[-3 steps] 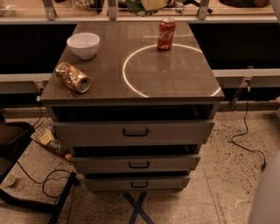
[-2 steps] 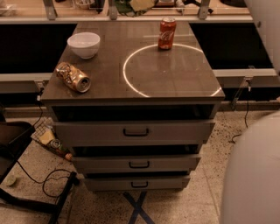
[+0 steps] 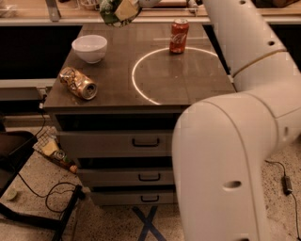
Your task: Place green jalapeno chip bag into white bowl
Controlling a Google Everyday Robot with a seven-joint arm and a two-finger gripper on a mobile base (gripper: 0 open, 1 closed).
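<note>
Reaching my arm [image 3: 225, 155] across the worktop [image 3: 188, 80], I hold the green jalapeno chip bag [image 3: 118, 11] clenched in my hand [image 3: 140, 4] above the far edge. The white bowl [image 3: 89, 47] sits near the far-left corner, empty. The lift looks done; moving the bag over the bowl and letting go remain.

Chip bag [image 3: 117, 10]: green/white w/ darker green patches, crumpled, up in the air over the far edge of the tabletop [image 3: 188, 80], partly cut off by top of view. Hand [image 3: 143, 3] at its upper right, mostly out of view. Bowl [image 3: 89, 48]: small, round, plain glossy white, upright, far-left on tabletop, below-left of the bag, well apart.
</note>
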